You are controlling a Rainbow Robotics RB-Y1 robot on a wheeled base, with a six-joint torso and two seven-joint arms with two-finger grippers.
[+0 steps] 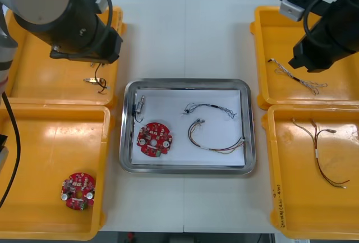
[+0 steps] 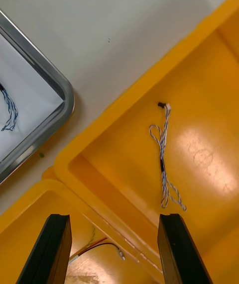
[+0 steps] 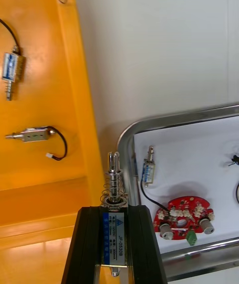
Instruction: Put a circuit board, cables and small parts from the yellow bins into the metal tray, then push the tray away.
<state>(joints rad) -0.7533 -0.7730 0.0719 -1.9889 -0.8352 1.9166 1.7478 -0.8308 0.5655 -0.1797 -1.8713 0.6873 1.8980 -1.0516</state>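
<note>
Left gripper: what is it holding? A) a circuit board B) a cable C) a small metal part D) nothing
C: the left gripper is shut on a small metal part, its narrow end jutting past the fingers; the right gripper hangs open over the right yellow bins.

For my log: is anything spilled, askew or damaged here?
Nothing stands out. The metal tray sits straight; circuit board, cables and a small metal part lie inside. The left tool, near the tray, grips a second small metal part; the right tool is open above a yellow bin.
</note>
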